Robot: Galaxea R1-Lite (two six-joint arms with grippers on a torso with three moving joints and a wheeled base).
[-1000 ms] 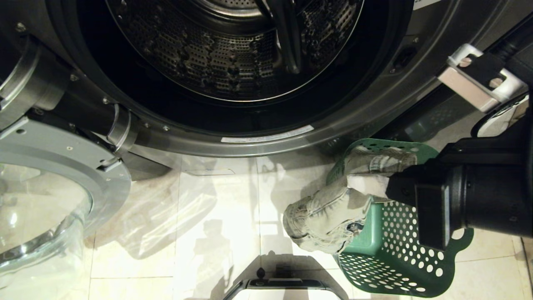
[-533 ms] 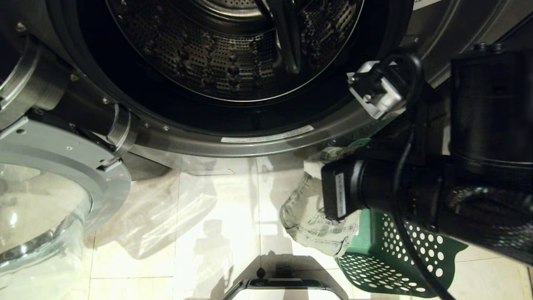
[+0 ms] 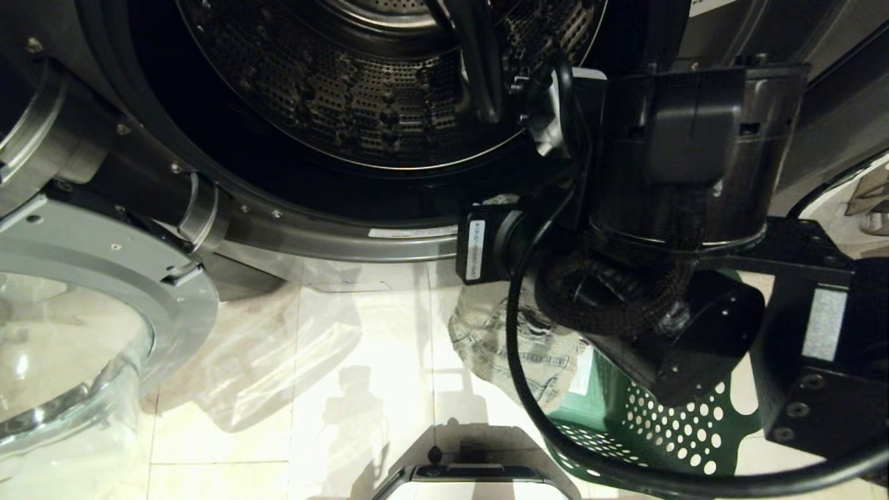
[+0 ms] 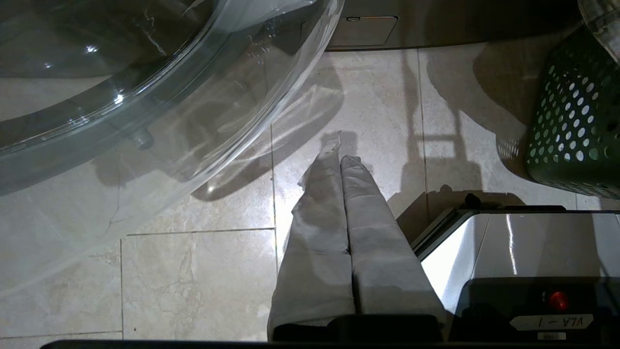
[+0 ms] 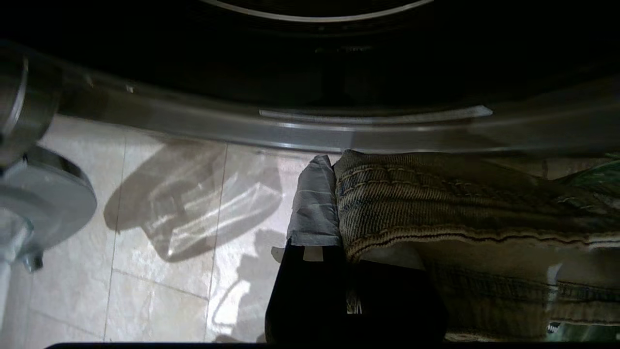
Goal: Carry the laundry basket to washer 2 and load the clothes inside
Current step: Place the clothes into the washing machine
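While the washer (image 3: 333, 104) and its swung-open glass door (image 3: 76, 333) sit exactly where they were a second ago, the right arm has swept in from the right edge of the head view and now covers much of the right half, its black body reaching across the lower rim of the drum opening. The right tool (image 5: 334, 203) is clamped on the jeans (image 5: 436, 203): in the right wrist view one taped finger (image 5: 315, 203) presses against the denim waistband, just below the washer's grey rim. The jeans, which a second ago hung over the left edge of the green basket (image 3: 660, 430), now hang further left and a little higher, bunched beneath the arm above the tiled floor (image 3: 312, 389), with their lower part still at the basket's edge. The basket has stayed on the floor to the right of the washer opening, largely hidden by the arm. The left tool (image 4: 341, 194) is fully closed and empty, pointing at the floor near the door.
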